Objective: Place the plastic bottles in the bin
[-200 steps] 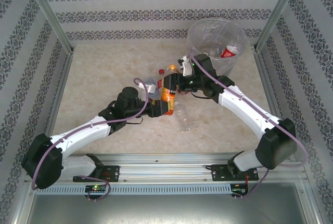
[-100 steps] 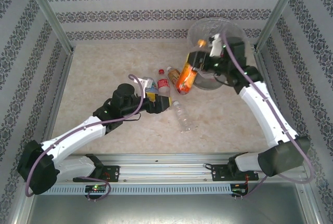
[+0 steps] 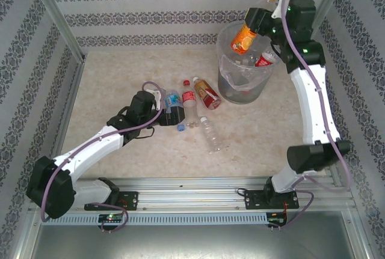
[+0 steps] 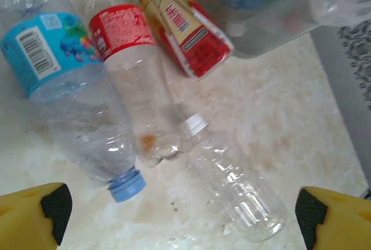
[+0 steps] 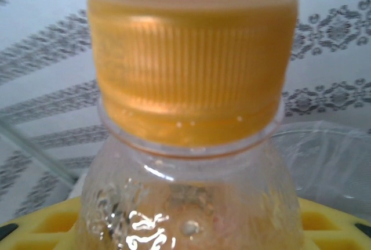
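The right claw (image 3: 260, 17) is raised high at the far right of the table (image 3: 120, 73), pinching an orange bottle (image 3: 243, 38) near its neck. The bottle hangs tilted, base down, and in the overhead view it sits over the far rim of the bin (image 3: 227, 70). The right wrist view looks straight at its ribbed orange cap (image 5: 191, 58), with the claw's yellow fingers (image 5: 324, 221) either side of the clear shoulder below. The bin stands upright at the far right of the table, and a bottle with a red label (image 3: 264, 59) lies inside it among other clear plastic. The left claw (image 4: 182, 218) sits low over the middle of the table with its jaws spread wide, gripping nothing. Four bottles lie on their sides just ahead of it. A blue-labelled bottle (image 4: 64, 70) with a blue cap (image 4: 126, 185) is nearest its left finger. A red-labelled bottle (image 4: 136, 87) rests against that one. A red and yellow labelled bottle (image 4: 179, 24) reaches nearly to the foot of the bin. A bare clear bottle (image 4: 232, 180) with a white cap (image 4: 196, 124) touches the base of the red-labelled one.
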You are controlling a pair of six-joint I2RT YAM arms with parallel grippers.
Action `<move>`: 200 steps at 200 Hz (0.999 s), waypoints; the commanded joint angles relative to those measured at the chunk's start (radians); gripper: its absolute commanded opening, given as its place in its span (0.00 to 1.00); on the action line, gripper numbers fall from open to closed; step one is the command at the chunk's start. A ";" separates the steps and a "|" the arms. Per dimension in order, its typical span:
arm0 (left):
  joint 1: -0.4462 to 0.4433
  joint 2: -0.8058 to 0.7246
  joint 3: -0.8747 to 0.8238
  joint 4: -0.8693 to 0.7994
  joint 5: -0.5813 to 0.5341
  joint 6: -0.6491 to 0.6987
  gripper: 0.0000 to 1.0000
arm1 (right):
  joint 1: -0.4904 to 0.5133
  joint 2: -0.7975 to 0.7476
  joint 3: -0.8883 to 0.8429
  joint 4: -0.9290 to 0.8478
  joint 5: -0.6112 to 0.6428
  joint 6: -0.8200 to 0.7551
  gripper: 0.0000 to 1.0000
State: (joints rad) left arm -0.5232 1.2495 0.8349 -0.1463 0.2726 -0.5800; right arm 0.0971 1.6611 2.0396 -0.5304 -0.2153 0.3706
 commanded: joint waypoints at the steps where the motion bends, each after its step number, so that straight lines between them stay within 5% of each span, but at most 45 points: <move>1: 0.010 0.049 0.047 -0.040 -0.042 0.022 1.00 | -0.011 0.103 0.093 -0.069 0.117 -0.079 0.57; 40: 0.021 0.182 0.099 -0.055 -0.077 -0.003 0.98 | -0.011 0.259 0.233 -0.154 0.155 -0.138 0.58; 70: 0.036 0.293 0.124 -0.014 -0.075 -0.026 0.94 | 0.001 0.267 0.189 -0.159 0.130 -0.154 0.74; 86: 0.041 0.355 0.150 -0.007 -0.076 -0.027 0.91 | 0.009 0.232 0.146 -0.152 0.129 -0.162 0.89; 103: 0.047 0.415 0.184 -0.015 -0.082 -0.019 0.89 | 0.013 0.181 0.101 -0.148 0.126 -0.167 0.93; 200: 0.063 0.526 0.211 0.003 -0.098 -0.014 0.72 | 0.109 -0.221 -0.290 -0.118 0.094 -0.180 0.96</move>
State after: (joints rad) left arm -0.4774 1.7565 1.0367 -0.1619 0.1974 -0.5922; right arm 0.1776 1.5089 1.8202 -0.6609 -0.0944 0.2012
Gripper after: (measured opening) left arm 0.739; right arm 0.957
